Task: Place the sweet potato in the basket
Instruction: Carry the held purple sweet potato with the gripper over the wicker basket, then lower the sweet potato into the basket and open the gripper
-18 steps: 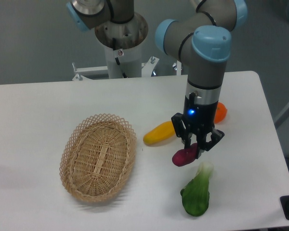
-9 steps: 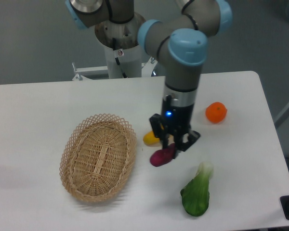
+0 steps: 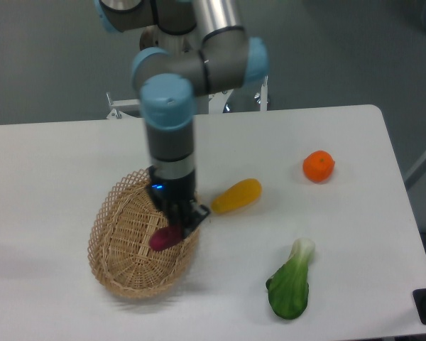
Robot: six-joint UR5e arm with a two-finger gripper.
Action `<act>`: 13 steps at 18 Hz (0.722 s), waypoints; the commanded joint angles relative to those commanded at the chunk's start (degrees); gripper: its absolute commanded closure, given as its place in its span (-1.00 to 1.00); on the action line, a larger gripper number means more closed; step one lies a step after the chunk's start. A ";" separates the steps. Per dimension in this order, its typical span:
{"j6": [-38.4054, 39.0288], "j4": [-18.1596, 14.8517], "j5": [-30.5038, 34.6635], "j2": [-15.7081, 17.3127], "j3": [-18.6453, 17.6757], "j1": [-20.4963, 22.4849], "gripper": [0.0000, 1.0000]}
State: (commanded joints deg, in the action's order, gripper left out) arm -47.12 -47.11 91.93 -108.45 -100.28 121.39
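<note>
My gripper (image 3: 175, 226) is shut on the magenta-red sweet potato (image 3: 165, 237) and holds it over the right half of the oval tan wicker basket (image 3: 117, 238). The sweet potato hangs tilted, its left end sticking out below the fingers, high above the basket's woven floor. It does not touch the basket. The arm comes down from the back and hides part of the basket's far rim.
A yellow-orange oblong fruit (image 3: 236, 196) lies just right of the basket. A round orange (image 3: 318, 165) sits at the right. A green leafy vegetable with a white stem (image 3: 291, 283) lies at the front right.
The arm has swung left with the sweet potato in its grip, from beside the leafy vegetable, past the yellow fruit, to over the basket. The other produce has not moved.
</note>
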 joint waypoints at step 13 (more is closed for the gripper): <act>-4.74 1.93 8.36 -4.31 -3.17 -4.23 0.36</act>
State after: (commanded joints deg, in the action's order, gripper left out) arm -51.86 -45.18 100.28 -112.76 -103.45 117.16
